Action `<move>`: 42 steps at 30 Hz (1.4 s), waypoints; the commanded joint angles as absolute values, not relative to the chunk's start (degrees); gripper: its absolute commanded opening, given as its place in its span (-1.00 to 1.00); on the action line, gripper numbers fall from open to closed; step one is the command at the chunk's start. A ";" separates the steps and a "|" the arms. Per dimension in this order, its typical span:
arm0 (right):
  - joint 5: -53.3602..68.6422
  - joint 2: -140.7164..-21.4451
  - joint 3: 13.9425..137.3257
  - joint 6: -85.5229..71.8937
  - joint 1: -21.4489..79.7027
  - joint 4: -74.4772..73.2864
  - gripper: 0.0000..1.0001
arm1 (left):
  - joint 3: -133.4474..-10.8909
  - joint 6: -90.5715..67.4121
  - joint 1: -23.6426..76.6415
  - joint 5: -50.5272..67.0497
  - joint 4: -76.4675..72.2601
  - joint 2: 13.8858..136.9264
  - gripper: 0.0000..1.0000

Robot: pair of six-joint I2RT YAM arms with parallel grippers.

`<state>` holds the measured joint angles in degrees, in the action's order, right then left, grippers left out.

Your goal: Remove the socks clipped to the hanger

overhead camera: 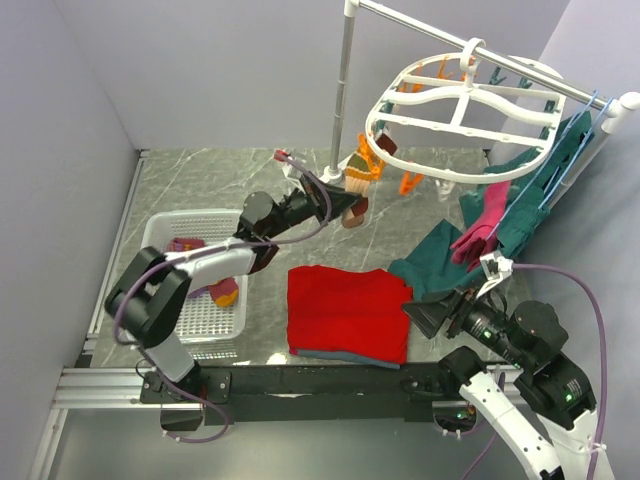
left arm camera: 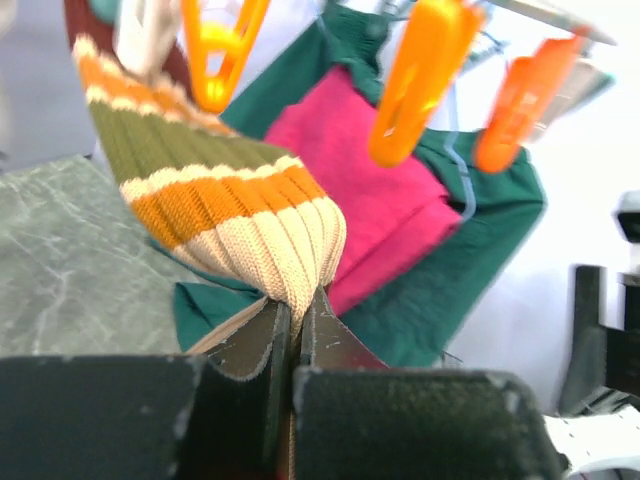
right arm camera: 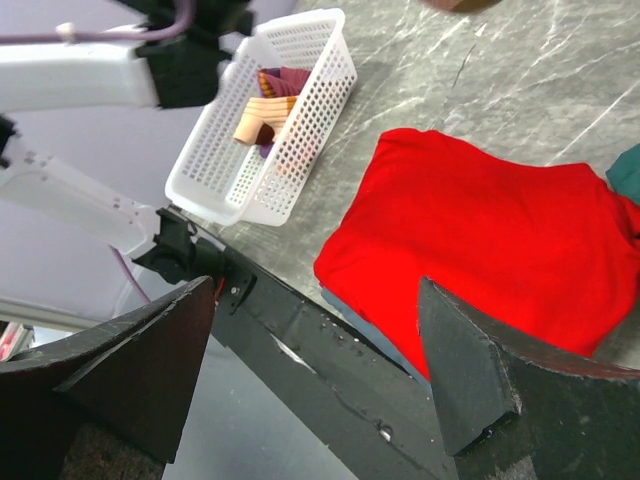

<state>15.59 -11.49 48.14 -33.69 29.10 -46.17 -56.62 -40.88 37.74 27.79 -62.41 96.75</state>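
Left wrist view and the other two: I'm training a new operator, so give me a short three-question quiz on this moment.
1. True or false: the left gripper is shut on the striped sock.
2. Which gripper is open and holds nothing? A) left gripper B) right gripper
3. Fill in: the loose socks lie in the white slotted ___.

Key: 1 true; 2 B; 3 basket.
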 commanded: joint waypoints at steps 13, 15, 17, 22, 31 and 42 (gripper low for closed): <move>17.22 -16.70 49.66 -31.20 29.27 -37.97 0.76 | -51.59 -30.84 54.66 5.46 -37.09 77.00 -0.98; 17.40 -16.96 49.57 -31.29 29.35 -37.44 0.76 | -50.98 -32.95 55.19 5.10 -37.26 76.29 -0.98; 17.58 -17.14 49.40 -31.55 29.35 -36.30 0.76 | -50.80 -34.71 56.24 4.92 -37.27 75.59 -0.98; 16.61 -17.14 47.55 -33.21 29.27 -31.75 0.76 | -51.50 -33.67 59.58 1.24 -35.07 74.27 -0.97; 10.99 -18.54 44.56 -38.23 29.35 -19.87 0.58 | -53.00 -32.78 63.98 0.26 -34.28 75.23 -0.98; 8.00 -23.02 43.86 -41.48 29.27 -13.63 0.40 | -55.63 -31.73 66.53 -1.58 -31.99 77.08 -0.96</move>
